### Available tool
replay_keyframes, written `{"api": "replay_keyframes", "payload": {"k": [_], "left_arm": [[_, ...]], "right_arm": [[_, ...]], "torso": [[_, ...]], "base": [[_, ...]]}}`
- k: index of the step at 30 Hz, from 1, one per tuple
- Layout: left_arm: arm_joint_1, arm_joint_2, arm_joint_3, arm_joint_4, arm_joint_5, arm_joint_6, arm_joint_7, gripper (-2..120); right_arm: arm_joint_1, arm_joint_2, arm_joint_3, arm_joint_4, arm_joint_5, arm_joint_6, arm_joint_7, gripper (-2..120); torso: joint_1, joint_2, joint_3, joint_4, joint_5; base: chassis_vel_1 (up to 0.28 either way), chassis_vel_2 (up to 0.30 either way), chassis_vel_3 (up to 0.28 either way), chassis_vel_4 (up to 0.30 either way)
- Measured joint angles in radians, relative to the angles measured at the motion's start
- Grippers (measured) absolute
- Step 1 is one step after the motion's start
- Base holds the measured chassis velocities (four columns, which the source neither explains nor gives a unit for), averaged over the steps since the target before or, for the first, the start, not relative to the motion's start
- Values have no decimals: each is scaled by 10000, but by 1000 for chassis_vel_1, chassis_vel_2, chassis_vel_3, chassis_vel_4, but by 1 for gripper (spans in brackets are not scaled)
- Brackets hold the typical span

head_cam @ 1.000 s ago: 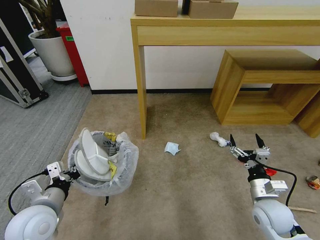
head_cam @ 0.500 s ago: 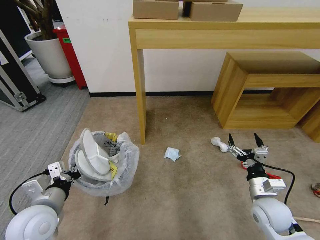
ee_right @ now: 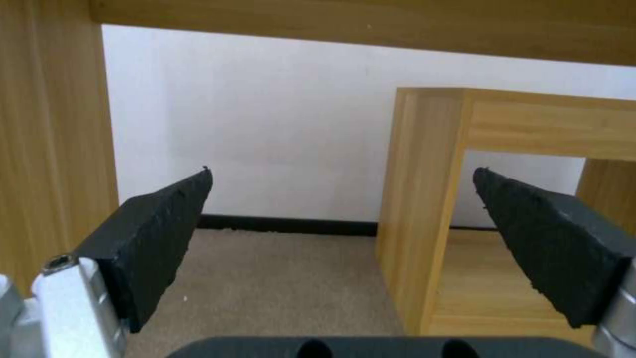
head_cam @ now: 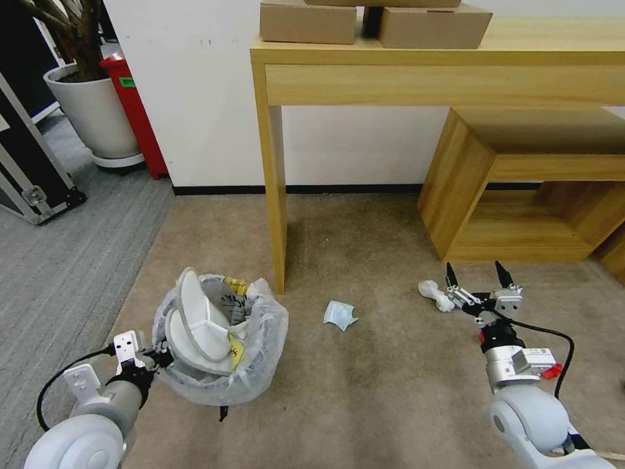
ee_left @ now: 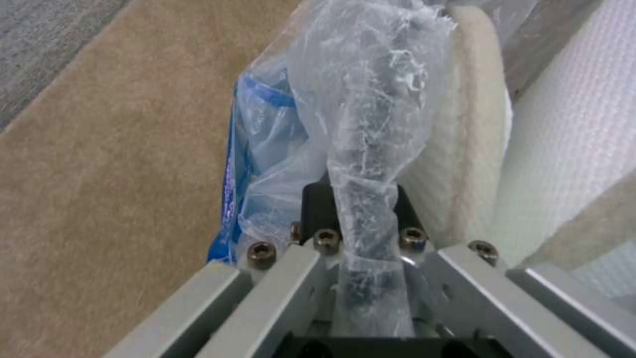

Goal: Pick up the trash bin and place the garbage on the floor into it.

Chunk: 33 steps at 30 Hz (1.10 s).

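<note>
Trash bin [head_cam: 224,384]: near left, off the carpet, rim clamped by left end effector [head_cam: 155,357], slippers [head_cam: 195,329] inside. Right end effector [head_cam: 476,279]: spread wide, empty, just right of white crumpled paper [head_cam: 436,294] on floor

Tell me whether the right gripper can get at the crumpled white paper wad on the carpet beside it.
Probably yes. The right gripper is open and empty, and the crumpled white paper wad lies on bare beige carpet just to its left, with nothing between them. The low wooden shelf unit stands farther back, out of the way.
</note>
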Motion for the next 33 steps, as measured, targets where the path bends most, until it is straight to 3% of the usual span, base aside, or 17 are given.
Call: {"api": "replay_keyframes", "payload": {"k": [33], "left_arm": [[-301, 26, 77, 493, -35, 0, 4, 0]], "right_arm": [[440, 11, -537, -420, 34, 307, -163, 100]], "torso": [[1, 0, 0, 1, 0]], "base": [[-50, 50, 49, -55]]}}
